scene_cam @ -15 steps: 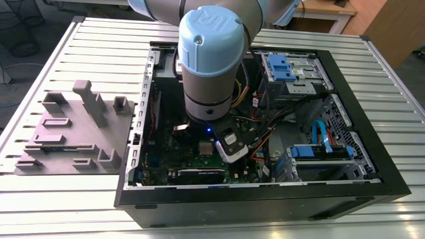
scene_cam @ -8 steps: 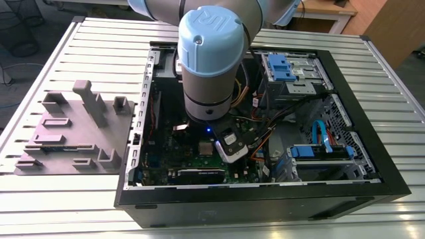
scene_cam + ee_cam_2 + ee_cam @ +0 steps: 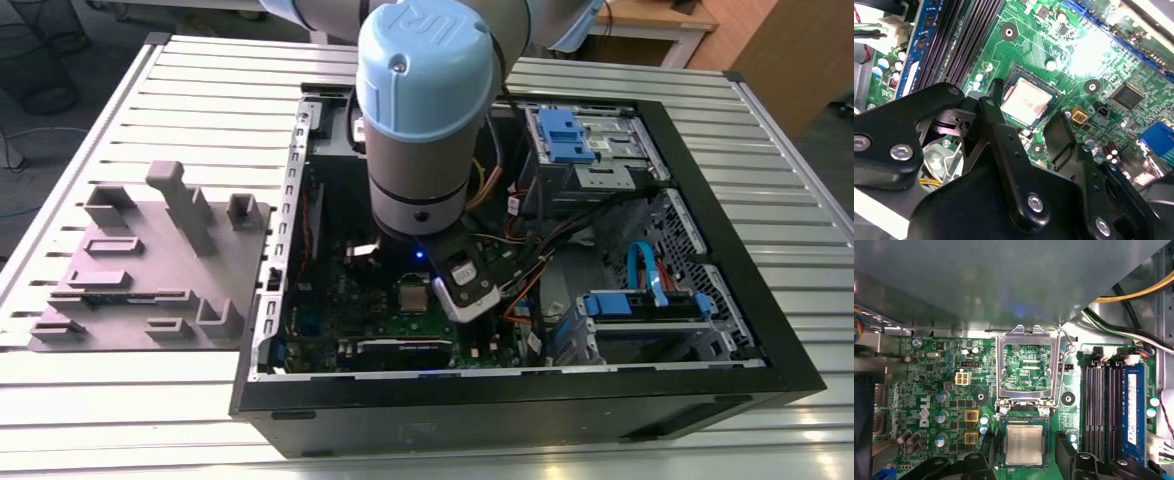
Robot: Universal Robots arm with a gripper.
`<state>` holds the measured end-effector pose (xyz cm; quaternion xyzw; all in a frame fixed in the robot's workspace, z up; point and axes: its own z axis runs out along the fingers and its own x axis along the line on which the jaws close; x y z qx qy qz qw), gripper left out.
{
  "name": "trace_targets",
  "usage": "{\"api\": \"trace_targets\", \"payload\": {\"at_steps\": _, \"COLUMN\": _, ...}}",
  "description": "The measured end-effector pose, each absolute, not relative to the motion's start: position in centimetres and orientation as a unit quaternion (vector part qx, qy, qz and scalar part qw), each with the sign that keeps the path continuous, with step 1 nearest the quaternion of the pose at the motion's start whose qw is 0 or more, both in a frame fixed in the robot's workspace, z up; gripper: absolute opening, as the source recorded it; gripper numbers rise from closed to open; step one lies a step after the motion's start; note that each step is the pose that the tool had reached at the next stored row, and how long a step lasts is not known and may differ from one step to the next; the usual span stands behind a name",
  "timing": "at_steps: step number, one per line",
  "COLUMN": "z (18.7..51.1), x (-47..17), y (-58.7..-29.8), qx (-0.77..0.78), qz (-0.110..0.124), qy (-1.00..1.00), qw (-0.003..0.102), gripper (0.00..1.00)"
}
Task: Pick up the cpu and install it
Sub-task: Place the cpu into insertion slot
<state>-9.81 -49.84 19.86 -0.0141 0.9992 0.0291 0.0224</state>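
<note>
Carrying everything is a slatted metal desk (image 3: 120,420). Beyond it, at the exterior view's right, stands wooden furniture (image 3: 787,50), with bare floor (image 3: 94,40) at the exterior view's left. A grey rack (image 3: 147,270) with upright pegs lies on the desk to the exterior view's left, just beside an open black case (image 3: 534,400) lying on its side.

Inside the case a green board (image 3: 929,385) covers the bottom. Blue drive bays (image 3: 574,135) sit towards the exterior view's right, with loose cables (image 3: 534,240) between them and the board. The arm (image 3: 420,120) reaches down into the case over the board.

The cpu (image 3: 1024,444) lies flat in its socket on the board, silver top up. The socket's metal frame (image 3: 1026,365) stands tipped open just beside it. Black memory slots (image 3: 1099,405) run alongside, near the socket.

The hand (image 3: 1026,440) hovers low over the socket with its jaws part open. Its black fingers (image 3: 1065,452) stand one on each side of the cpu. They seem to clear the chip's edges, though the first wrist view cuts them off too low to be sure.
</note>
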Motion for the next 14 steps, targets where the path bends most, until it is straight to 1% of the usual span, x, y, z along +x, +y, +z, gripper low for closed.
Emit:
{"api": "trace_targets", "payload": {"at_steps": 9, "z": 20.18, "x": -9.81, "y": -49.84, "qx": -0.014, "qz": 0.029, "qy": 0.999, "qw": 0.022, "gripper": 0.58}}
{"api": "trace_targets", "payload": {"at_steps": 10, "z": 20.19, "x": -9.81, "y": -49.84, "qx": -0.014, "qz": 0.029, "qy": 0.999, "qw": 0.022, "gripper": 0.52}}
{"api": "trace_targets", "payload": {"at_steps": 11, "z": 20.21, "x": -9.81, "y": -49.84, "qx": -0.014, "qz": 0.029, "qy": 0.999, "qw": 0.022, "gripper": 0.52}}
{"api": "trace_targets", "payload": {"at_steps": 13, "z": 20.24, "x": -9.81, "y": -49.84, "qx": -0.014, "qz": 0.029, "qy": 0.999, "qw": 0.022, "gripper": 0.40}}
{"api": "trace_targets", "payload": {"at_steps": 14, "z": 20.25, "x": -9.81, "y": -49.84, "qx": -0.014, "qz": 0.029, "qy": 0.999, "qw": 0.022, "gripper": 0.40}}
